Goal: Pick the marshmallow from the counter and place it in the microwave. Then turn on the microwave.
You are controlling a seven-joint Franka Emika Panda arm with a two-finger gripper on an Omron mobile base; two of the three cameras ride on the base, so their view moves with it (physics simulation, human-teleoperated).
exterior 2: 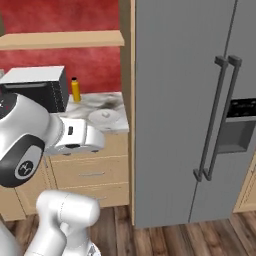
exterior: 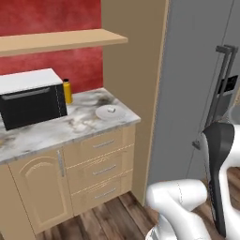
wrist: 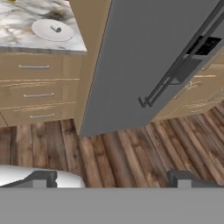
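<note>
Marbled stone tops the counter (exterior: 84, 125), under a red wall. On its near right end sits a white plate (exterior: 104, 113), and the marshmallow (exterior: 111, 109) lies on that plate, a tiny pale lump. Left of it stands a yellow bottle (exterior: 68, 91) beside a black box with a white top (exterior: 32, 98). A grey fridge (exterior 2: 200, 100) fills the right. The gripper (wrist: 111, 177) hangs spread wide over the wood floor (wrist: 113, 153), holding nothing.
</note>
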